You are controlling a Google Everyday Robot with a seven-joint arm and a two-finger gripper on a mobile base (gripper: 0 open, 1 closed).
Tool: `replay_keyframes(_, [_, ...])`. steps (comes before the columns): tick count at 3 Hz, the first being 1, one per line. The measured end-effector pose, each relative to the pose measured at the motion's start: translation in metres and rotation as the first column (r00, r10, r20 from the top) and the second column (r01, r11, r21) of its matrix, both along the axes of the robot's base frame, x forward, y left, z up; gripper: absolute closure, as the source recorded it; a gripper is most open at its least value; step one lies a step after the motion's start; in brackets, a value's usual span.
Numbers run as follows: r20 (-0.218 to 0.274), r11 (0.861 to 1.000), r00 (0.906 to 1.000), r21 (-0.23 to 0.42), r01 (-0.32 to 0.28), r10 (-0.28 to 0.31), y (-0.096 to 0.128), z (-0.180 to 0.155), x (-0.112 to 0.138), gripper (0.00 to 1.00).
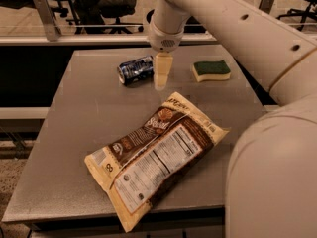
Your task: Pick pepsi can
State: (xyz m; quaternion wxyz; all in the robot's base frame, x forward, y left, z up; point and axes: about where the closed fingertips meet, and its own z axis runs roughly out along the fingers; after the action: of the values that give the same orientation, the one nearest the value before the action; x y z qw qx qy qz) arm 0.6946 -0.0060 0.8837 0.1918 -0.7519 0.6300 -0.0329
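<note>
Can (135, 69) lies on its side at far end of tabletop (74, 133). Claw (163, 72) hangs just right of it; released or clenched, cannot tell. Sponge (211, 70) beyond. Approach step, I judge. Next: shift left over can, lower, grasp.

Cream arm (237, 29), dark holes (244, 17), perhaps yellowish gripper (161, 79) above table (74, 133)

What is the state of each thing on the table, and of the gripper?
pepsi can: lying on its side on the table, not held.
gripper: pointing down, close beside the can on the sponge side, holding nothing.
chip bag: lying flat, nutrition label up.
sponge: lying flat, green side up.
</note>
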Motion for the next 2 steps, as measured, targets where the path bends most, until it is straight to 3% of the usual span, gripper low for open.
replay_keyframes(2, [-0.011,0.995,0.9977,-0.07,-0.067,0.066,0.037,-0.019,0.016,0.0])
